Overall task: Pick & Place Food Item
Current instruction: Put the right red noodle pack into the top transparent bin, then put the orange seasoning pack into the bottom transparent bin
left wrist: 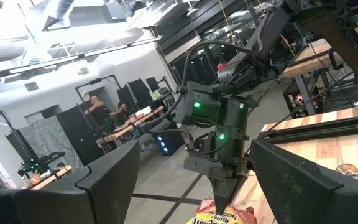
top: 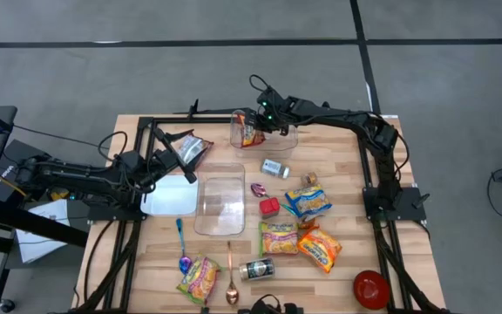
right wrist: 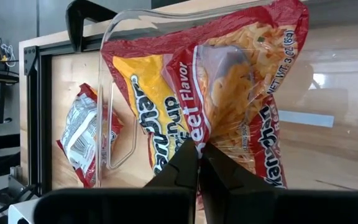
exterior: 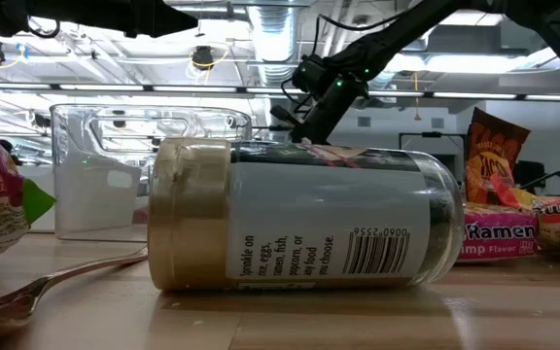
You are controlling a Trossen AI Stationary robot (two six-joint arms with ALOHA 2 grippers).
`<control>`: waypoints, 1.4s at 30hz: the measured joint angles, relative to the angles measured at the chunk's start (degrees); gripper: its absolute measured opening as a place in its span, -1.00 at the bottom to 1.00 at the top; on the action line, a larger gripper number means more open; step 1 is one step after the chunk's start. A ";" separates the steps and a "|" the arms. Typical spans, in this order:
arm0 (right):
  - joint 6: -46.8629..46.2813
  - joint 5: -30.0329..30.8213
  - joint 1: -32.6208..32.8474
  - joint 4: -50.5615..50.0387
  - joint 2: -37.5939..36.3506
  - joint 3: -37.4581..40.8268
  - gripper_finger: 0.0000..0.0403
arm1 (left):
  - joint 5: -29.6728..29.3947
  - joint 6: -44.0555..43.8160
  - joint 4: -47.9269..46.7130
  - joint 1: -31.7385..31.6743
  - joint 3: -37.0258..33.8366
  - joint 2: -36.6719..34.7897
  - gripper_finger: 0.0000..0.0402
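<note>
ramen packet pinched over the clear tub

at the left edge of the table [top: 347, 174], the left gripper [top: 184, 166] waits above the white board beside a second clear tub [top: 220, 206], its fingers [left wrist: 104, 180] spread wide apart and holding nothing. just beyond it a silver-and-red snack bag [top: 195, 148] lies flat near the far left corner; the right wrist view shows this same bag through the plastic.

moving rightward, the clear tub [top: 264, 133] stands at the far edge. the right gripper [top: 258, 125] reaches across from the right side and its fingers [right wrist: 182, 168] are pressed together on the top edge of the ramen packet [right wrist: 210, 93], a red and yellow beef-flavor pack hanging upright inside the tub's rim.

further right and nearer the front, other packets lie scattered on the wood: a blue one [top: 308, 201], a green one [top: 278, 237] and an orange one [top: 319, 247]. a red bowl [top: 370, 289] sits at the front right corner.

in the low view a seasoning jar [exterior: 299, 214] lies on its side, filling the foreground.
</note>
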State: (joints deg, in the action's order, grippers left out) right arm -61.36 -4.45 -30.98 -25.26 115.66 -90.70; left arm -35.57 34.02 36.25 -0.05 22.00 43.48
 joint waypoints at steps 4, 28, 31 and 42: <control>-0.05 0.89 0.10 0.02 0.00 0.00 -1.00 | 0.00 0.00 -0.02 0.00 0.00 0.00 0.49; 4.35 -2.97 1.33 6.07 4.28 0.02 -0.69 | 0.02 0.50 -0.44 1.18 0.02 0.00 0.49; 4.87 -3.18 1.30 6.22 4.09 0.00 -0.57 | 0.02 0.55 -0.44 1.18 0.02 0.01 0.49; 10.29 -5.34 -0.33 5.36 0.18 -0.04 -0.09 | 0.02 0.63 -0.44 1.18 0.02 0.00 0.49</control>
State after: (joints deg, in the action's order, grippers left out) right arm -51.08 -9.79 -31.32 -19.90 115.84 -90.74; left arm -35.55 34.65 35.81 1.13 22.02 43.48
